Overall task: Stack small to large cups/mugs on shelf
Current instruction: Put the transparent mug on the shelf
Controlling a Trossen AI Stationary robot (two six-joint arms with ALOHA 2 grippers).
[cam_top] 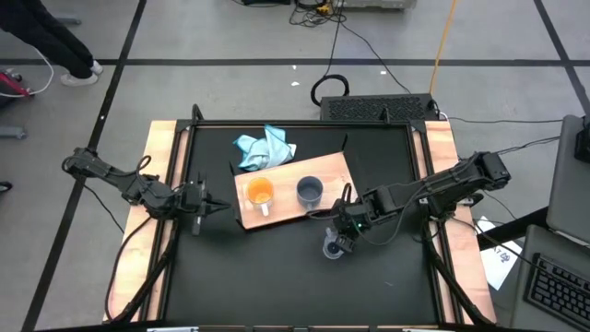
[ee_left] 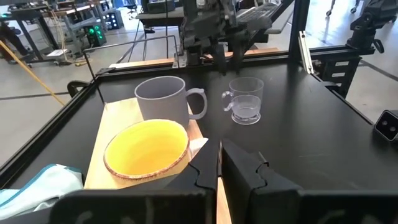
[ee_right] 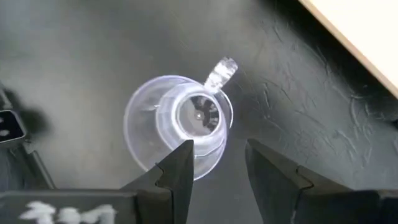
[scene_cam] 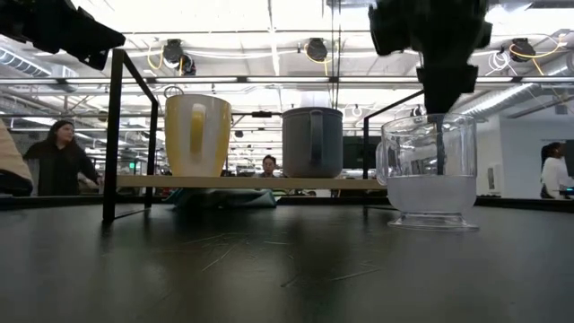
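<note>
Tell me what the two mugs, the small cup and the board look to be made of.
Orange mug: likely glazed ceramic, glossy, speckled rim.
Grey-blue mug: matte, ceramic or plastic; unclear.
Clear cup: transparent, glass or plastic.
Shelf: pale wood, unvarnished look.

Orange mug (cam_top: 260, 194), grey-blue mug (cam_top: 310, 191) upright on shelf (cam_top: 332, 171); clear glass cup (cam_top: 333, 247) upright, seemingly off-shelf.

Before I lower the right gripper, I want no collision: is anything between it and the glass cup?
Nothing visible. The right gripper hangs open directly above the glass cup, which stands upright on the black table, apart from the shelf and both mugs.
</note>
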